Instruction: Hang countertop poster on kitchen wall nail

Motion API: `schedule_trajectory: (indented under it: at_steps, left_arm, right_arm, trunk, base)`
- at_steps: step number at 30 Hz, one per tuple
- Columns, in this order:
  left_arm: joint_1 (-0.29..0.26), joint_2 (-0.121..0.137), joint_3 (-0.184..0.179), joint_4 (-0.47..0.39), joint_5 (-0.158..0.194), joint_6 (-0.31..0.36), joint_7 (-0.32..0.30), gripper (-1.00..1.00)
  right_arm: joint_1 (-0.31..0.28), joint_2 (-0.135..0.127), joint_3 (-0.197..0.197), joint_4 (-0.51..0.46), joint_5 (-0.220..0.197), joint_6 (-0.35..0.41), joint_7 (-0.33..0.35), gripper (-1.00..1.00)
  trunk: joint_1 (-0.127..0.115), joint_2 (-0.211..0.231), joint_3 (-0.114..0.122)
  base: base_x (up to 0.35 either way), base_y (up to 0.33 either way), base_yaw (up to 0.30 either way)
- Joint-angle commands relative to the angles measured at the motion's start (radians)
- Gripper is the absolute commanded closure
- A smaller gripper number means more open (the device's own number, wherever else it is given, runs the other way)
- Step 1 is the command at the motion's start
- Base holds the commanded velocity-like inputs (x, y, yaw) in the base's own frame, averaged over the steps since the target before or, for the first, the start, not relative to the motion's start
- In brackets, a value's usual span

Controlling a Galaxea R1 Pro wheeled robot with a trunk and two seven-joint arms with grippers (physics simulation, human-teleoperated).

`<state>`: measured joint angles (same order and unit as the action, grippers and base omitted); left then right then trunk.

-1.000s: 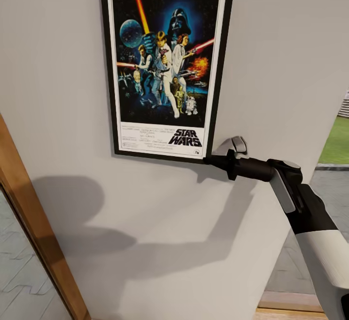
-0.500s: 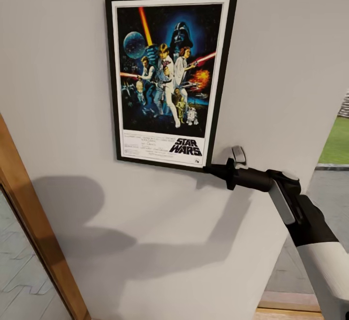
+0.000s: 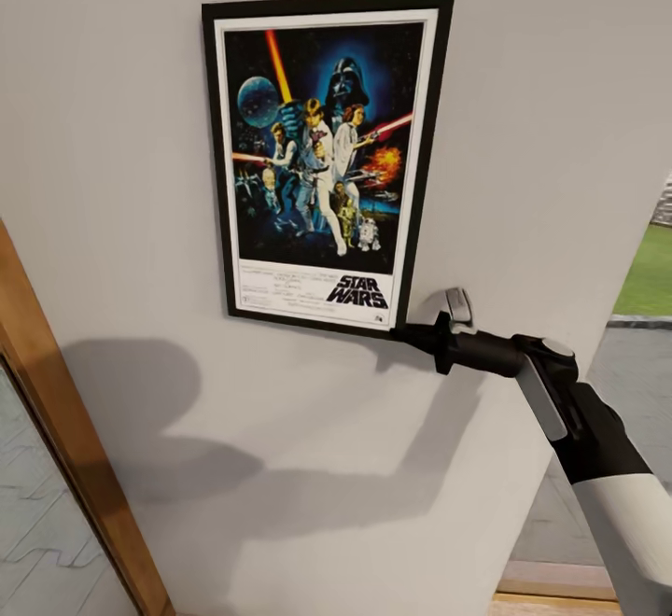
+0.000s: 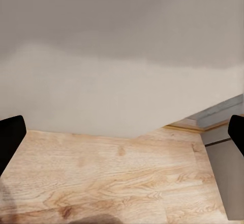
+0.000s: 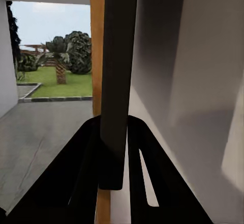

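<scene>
The poster [image 3: 322, 159], black-framed with dark blue artwork and a "STAR WARS" logo, stands upright and flat against the pale grey wall [image 3: 541, 112]. My right gripper [image 3: 403, 329] is shut on its lower right corner, with the arm reaching in from the right. In the right wrist view the poster's dark edge [image 5: 118, 81] runs up between the black fingers [image 5: 86, 183]. The left gripper [image 4: 123, 135] is open and holds nothing, its black fingertips [image 4: 10, 137] far apart above a wooden floor. The wall nail is hidden and the kitchen countertop is out of view.
A wooden door frame [image 3: 56, 429] slants up the left side of the head view. Past the wall's right end lies an opening onto grey paving and grass [image 3: 649, 271]. Light wooden floor [image 4: 112, 183] meets the wall's base under the left arm.
The poster has slid down the wall a little, with the right gripper still on its corner and lowering with it. The door frame and shadows have stayed put.
</scene>
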<state>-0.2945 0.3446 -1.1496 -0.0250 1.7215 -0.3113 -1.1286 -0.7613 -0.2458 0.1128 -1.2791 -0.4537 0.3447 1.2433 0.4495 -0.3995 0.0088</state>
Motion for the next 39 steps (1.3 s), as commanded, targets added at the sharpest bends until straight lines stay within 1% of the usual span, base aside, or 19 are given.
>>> schedule_trajectory:
  at_steps: [1,7,17,24,39]
  left_arm:
    - [0.000,0.001,-0.008,-0.001,0.007,-0.005,0.000,-1.00]
    - [0.000,0.001,-0.009,-0.001,0.007,-0.005,0.000,-1.00]
    - [0.000,0.001,-0.009,-0.001,0.007,-0.005,0.000,-1.00]
    - [0.000,0.001,-0.009,-0.001,0.007,-0.005,0.000,-1.00]
    - [0.000,0.001,-0.009,-0.001,0.007,-0.005,0.000,-1.00]
  right_arm:
    - [0.000,-0.001,0.002,0.002,0.004,0.011,0.003,1.00]
    - [0.010,-0.001,0.003,-0.002,0.019,0.005,0.004,1.00]
    - [0.019,-0.001,0.004,-0.007,0.022,0.002,0.005,1.00]
    - [0.020,-0.001,0.004,-0.006,0.023,0.002,0.047,1.00]
    - [0.020,-0.001,0.004,-0.006,0.023,0.002,0.059,1.00]
  trunk:
    - [0.000,-0.001,-0.001]
    - [0.000,-0.001,-0.001]
    - [0.000,-0.001,-0.001]
    - [0.000,-0.001,-0.001]
    - [0.000,-0.001,-0.001]
  base:
    - [0.000,0.000,0.000]
    - [0.000,0.000,0.000]
    - [0.000,0.000,0.000]
    - [0.000,0.000,0.000]
    - [0.000,0.000,0.000]
